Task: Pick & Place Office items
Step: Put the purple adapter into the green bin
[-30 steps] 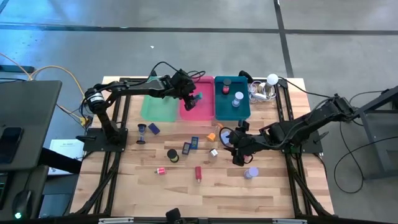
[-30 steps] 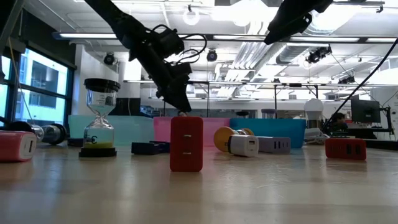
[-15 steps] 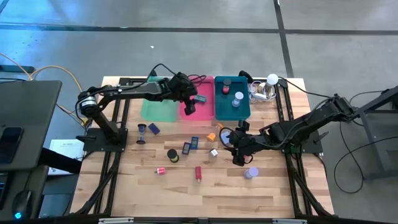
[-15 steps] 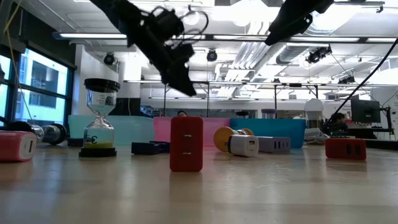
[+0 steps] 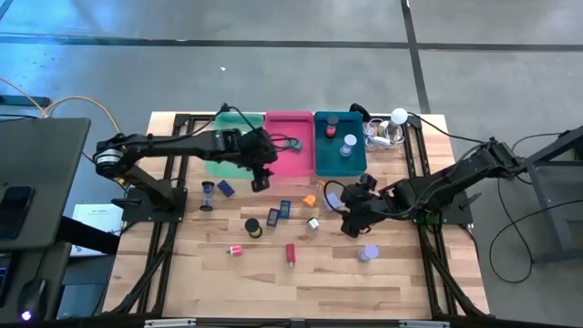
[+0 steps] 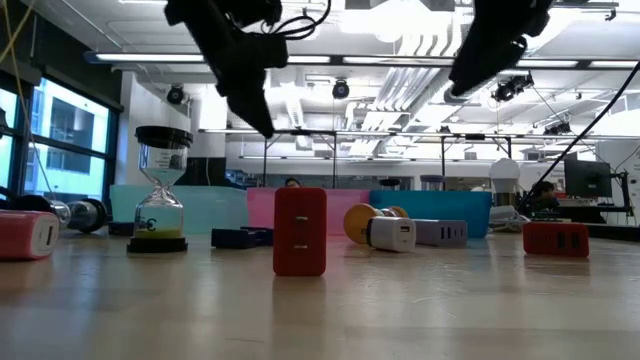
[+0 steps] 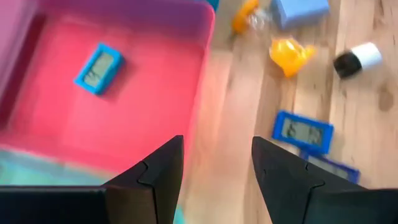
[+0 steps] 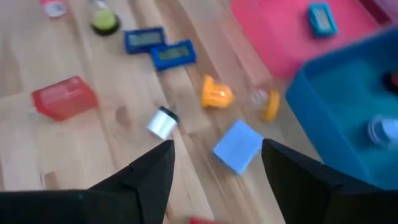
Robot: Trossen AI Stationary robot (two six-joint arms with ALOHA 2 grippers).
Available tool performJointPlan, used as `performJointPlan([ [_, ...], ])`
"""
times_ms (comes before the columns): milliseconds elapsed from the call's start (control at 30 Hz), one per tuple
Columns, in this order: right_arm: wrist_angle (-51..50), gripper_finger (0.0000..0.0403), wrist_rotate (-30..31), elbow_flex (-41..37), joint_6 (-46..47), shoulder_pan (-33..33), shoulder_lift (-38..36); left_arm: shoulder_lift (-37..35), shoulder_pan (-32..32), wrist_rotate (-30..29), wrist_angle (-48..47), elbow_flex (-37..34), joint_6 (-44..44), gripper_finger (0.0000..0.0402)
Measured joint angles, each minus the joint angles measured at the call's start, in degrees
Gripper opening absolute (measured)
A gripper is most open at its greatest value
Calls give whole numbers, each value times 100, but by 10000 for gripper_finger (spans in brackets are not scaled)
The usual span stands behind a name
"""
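Observation:
My left gripper hangs open above the wood, just off the near rim of the pink tray. One blue digital timer lies flat in that tray. My right gripper is open above the table's middle right. Below it lie two blue digital timers, an orange piece, a white-and-black cylinder, a lavender block and a red block. A lavender cylinder stands nearer the near edge.
The green tray and the teal tray flank the pink one at the far edge. The teal tray holds black and lavender cylinders. An hourglass stands at the left, and a white ball with cables sits at the far right corner.
My left gripper was over the pink tray with the blue digital timer at its fingers. It has drawn back toward the near edge and left and has risen. The timer now lies in the tray. My right gripper has shifted slightly toward the right.

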Motion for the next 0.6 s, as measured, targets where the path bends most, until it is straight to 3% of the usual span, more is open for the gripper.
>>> performJointPlan([
  [333,-240,231,1022,-1,1126,15,694,-32,-290,19,-323,-26,-381,181],
  [600,-211,231,998,-1,1656,-13,1400,-32,-616,21,-556,-26,-719,182],
])
